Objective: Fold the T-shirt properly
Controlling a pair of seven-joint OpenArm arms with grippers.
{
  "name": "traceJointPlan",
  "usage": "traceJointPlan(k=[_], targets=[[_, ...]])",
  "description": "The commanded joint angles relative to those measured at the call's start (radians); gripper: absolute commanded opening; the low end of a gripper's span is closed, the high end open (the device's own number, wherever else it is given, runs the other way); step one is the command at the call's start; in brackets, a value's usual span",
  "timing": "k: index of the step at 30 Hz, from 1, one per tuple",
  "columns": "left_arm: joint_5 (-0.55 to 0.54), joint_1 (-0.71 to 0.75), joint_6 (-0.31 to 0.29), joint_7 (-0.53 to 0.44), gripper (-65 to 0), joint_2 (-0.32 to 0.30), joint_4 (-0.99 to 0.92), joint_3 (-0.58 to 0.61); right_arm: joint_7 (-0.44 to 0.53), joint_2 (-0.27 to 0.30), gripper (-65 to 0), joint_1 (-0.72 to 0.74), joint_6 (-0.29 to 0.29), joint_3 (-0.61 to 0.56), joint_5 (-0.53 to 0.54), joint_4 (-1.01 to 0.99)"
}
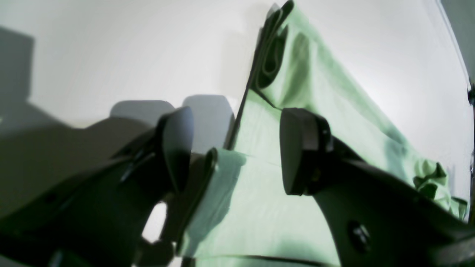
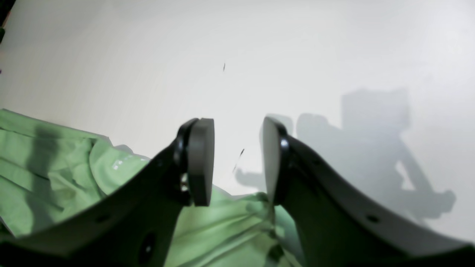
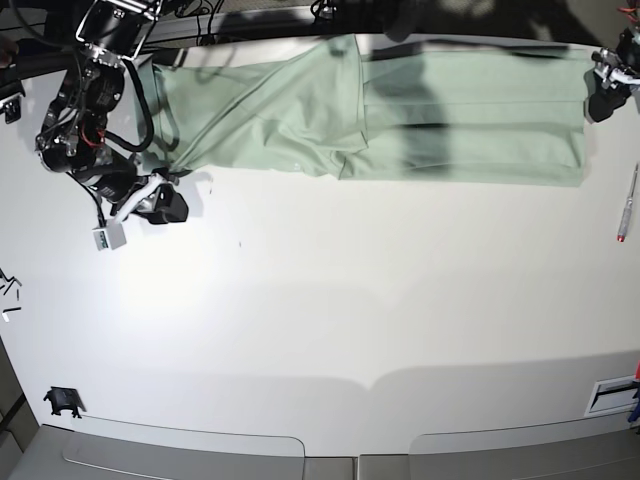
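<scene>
- White desk (image 3: 330, 300) fills the base view, matte and evenly lit, with a broad shadow along its 6 o'clock edge.
- T-shirt (image 3: 400, 110), pale green: laid in a long band across the 12 o'clock part of the desk, running from 10 to 2 o'clock; smooth toward 2 o'clock, creased and bunched toward 10 o'clock.
- Right claw (image 3: 168, 205), at 9 o'clock in the base view: dark, hanging just beside the bunched end of the T-shirt; whether it touches the cloth cannot be told from here.
- Left claw (image 3: 603, 100), at 2 o'clock in the base view: at the smooth end of the T-shirt, partly cut by the frame.
- Pen (image 3: 627, 203): lying on the desk at 3 o'clock, apart from the cloth.
- Small black object (image 3: 62, 401): on the desk at 8 o'clock, kind not discernible.
- Left wrist view: left claw (image 1: 237, 148) released, fingers wide apart; T-shirt (image 1: 315, 92) spreads beneath and beyond them toward 1 o'clock, a folded edge standing at 12 o'clock; nothing gripped.
- Right wrist view: right claw (image 2: 237, 159) released, pads parted with bare desk (image 2: 259, 55) showing between them; T-shirt (image 2: 55, 163) rumpled at 8 o'clock and under the fingers at 6 o'clock; nothing gripped.
</scene>
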Motion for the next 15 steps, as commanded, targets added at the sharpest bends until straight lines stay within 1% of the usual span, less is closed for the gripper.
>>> traceJointPlan(k=[1, 6, 11, 15], targets=[[-0.020, 0.003, -0.012, -0.013, -30.7, -0.012, 0.016, -0.008, 0.021, 0.016, -44.4, 0.016, 0.006, 0.004, 0.021, 0.016], [-0.019, 0.003, -0.012, -0.014, -30.7, 0.014, 0.016, -0.008, 0.022, 0.009, -44.4, 0.016, 0.006, 0.004, 0.021, 0.016], [0.062, -0.012, -0.012, -0.055, -30.7, 0.024, 0.016, 0.001, 0.034, -0.022, -44.4, 0.016, 0.006, 0.004, 0.021, 0.016], [0.085, -0.028, -0.012, -0.056, -30.7, 0.023, 0.016, 0.037, 0.036, -0.039, -44.4, 0.016, 0.006, 0.004, 0.022, 0.016]])
